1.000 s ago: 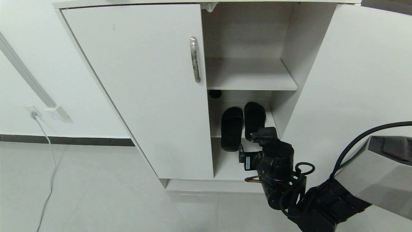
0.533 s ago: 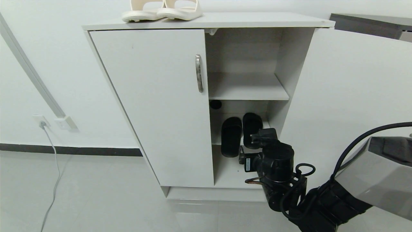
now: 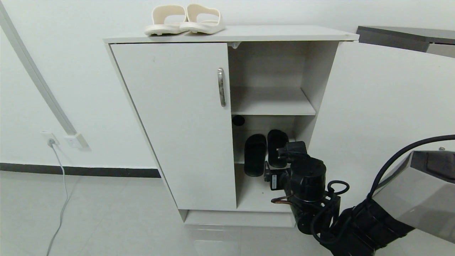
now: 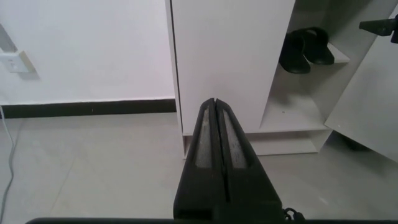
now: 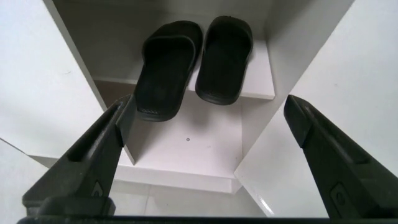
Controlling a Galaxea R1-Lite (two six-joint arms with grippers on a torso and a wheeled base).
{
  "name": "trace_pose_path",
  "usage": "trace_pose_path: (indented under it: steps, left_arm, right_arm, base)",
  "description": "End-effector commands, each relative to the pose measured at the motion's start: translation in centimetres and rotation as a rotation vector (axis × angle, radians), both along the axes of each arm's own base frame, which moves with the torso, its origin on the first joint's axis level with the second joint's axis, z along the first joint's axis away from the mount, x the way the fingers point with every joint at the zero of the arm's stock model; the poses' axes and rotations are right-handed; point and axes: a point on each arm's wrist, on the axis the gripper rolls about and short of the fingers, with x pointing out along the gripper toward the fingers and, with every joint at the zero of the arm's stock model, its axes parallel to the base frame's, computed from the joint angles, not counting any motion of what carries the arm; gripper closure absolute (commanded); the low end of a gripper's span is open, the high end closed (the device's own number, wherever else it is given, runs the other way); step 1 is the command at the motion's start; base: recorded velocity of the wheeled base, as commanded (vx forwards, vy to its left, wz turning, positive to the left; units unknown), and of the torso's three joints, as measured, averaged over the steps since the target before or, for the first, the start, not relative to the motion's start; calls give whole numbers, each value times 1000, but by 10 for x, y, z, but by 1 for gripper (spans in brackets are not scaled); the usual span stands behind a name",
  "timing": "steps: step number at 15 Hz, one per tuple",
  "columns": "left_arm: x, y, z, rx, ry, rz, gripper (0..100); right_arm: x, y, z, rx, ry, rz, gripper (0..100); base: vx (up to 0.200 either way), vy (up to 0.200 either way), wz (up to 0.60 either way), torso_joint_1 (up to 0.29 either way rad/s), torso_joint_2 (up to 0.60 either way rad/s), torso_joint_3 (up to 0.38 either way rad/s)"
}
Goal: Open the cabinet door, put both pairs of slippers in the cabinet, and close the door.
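Slippers number two pairs. One black pair [image 3: 255, 154] lies side by side on the lower shelf inside the cabinet [image 3: 227, 33], toes inward, with both heels poking past the shelf's front edge. One cream pair [image 3: 202, 21] sits on the cabinet top, the two touching. The cabinet has two doors: the left door [image 3: 177, 124] is shut and carries one metal handle [image 3: 221, 87], and the right door [image 3: 384, 106] is swung wide. One bare shelf [image 3: 272, 101] sits above the black pair.

The right gripper [image 3: 291, 149] hangs just in front of the black pair, fingers spread wide and gripping nothing. The left gripper [image 4: 214, 102] is low over the floor before the shut door, its fingers pressed together. A small white sticker [image 3: 273, 181] on the right wrist is too small to read. Two wall sockets [image 3: 49, 137] sit well to the left, with one cable [image 3: 62, 185] plugged in.
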Motion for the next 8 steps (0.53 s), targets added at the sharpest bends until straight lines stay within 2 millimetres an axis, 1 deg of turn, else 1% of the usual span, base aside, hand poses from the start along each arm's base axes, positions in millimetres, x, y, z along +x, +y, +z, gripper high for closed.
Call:
trace_pose_path:
  steps: [1, 8]
  left_arm:
    - [0, 0, 0, 0, 1, 0, 100]
    - [0, 0, 0, 0, 1, 0, 100]
  right_arm:
    - [-1, 0, 1, 1, -2, 1, 0]
    - [-6, -1, 3, -4, -2, 9, 0]
  base:
    - [0, 0, 0, 0, 0, 0]
    - [0, 200, 0, 5, 2, 5]
